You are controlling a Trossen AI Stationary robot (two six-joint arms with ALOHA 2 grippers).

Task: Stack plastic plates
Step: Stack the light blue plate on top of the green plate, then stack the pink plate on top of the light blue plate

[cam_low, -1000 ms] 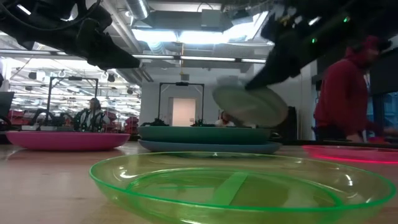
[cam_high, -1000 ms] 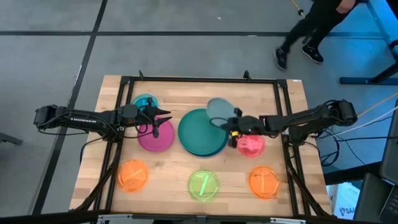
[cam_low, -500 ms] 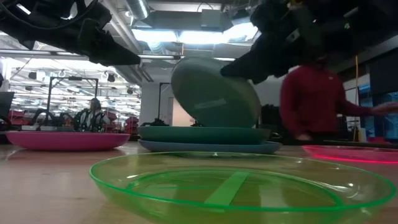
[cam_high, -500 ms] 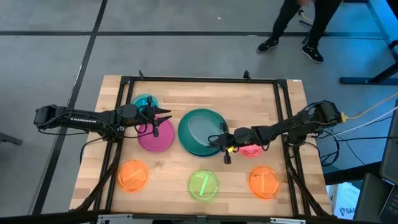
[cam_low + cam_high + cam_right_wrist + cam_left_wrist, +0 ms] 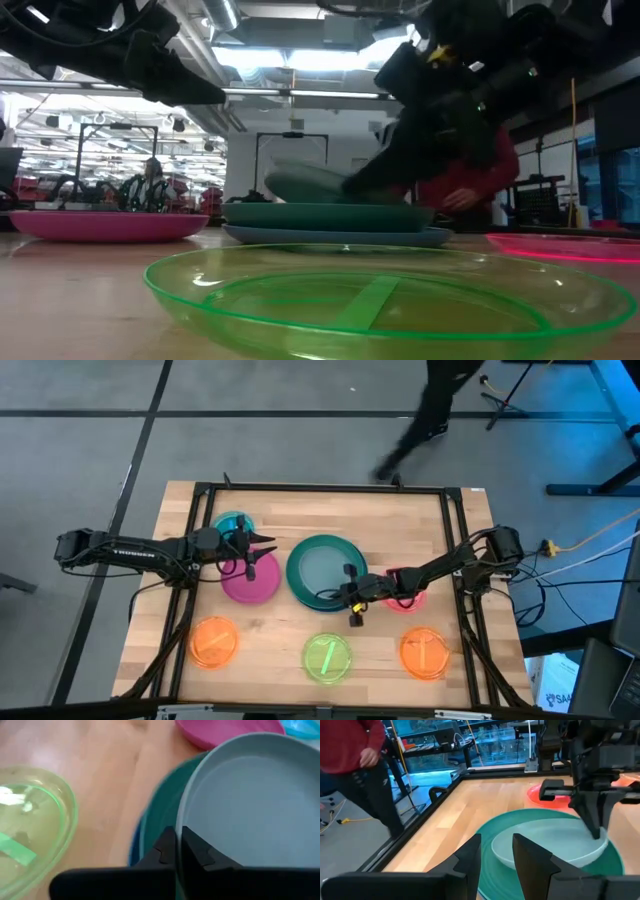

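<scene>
A grey-blue plate (image 5: 320,572) sits on the teal plate (image 5: 300,592), which lies on a blue plate whose rim (image 5: 330,237) shows beneath it. My right gripper (image 5: 352,592) is shut on the grey-blue plate at the stack's right-near side. My left gripper (image 5: 256,552) hovers open over the magenta plate (image 5: 248,582). The cyan plate (image 5: 231,523), red-pink plate (image 5: 408,596), lime plate (image 5: 327,658) and two orange plates (image 5: 213,641) (image 5: 423,652) each lie flat on the table. My right gripper pinches the grey-blue plate's rim (image 5: 182,815) between its two fingers (image 5: 166,847), on the plate's right-near side. It comes slanting down from the table's right. The plate lies low in the teal plate, the held side slightly raised (image 5: 310,185).
A black frame (image 5: 320,488) runs round the table. A person in red walks past beyond the far edge (image 5: 430,410). Bare wood lies between the stack and the near row of plates (image 5: 270,625).
My right gripper has moved down and toward the table's left-near, carrying the grey-blue plate from above the stack's far-right rim to over its centre. The plate stood steeply tilted half a second ago and has swung down nearly flat onto the teal plate.
</scene>
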